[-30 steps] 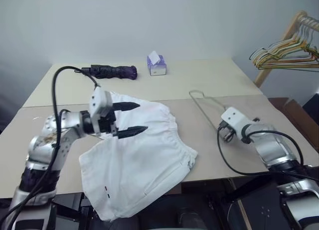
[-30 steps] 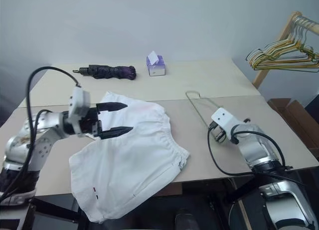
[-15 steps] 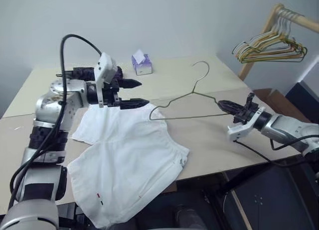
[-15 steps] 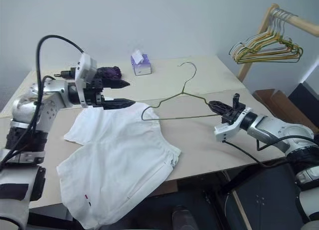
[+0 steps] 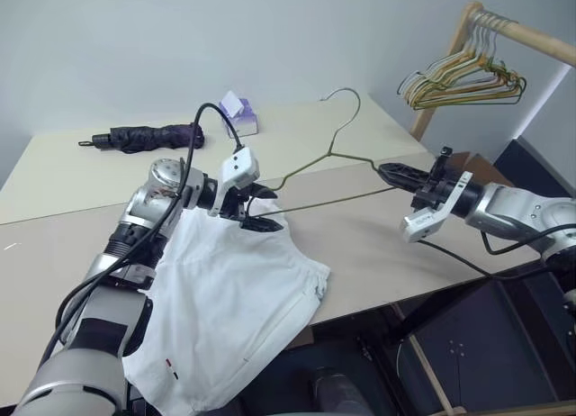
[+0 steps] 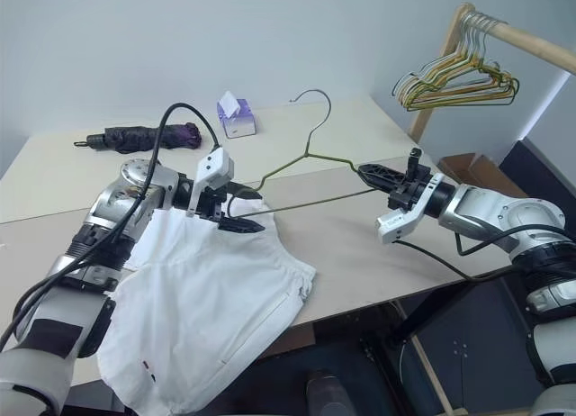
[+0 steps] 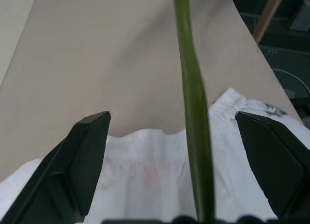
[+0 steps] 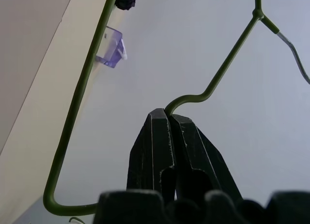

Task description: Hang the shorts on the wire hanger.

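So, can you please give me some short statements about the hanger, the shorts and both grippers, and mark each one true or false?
1. The right gripper is shut on the thin olive wire hanger. True.
2. The hanger lies flat on the beige table. False: it is held up in the air.
3. The left gripper is open, over the white thin-fabric shorts. True.
4. The shorts hang on the hanger. False: they lie on the table, partly over its front edge.
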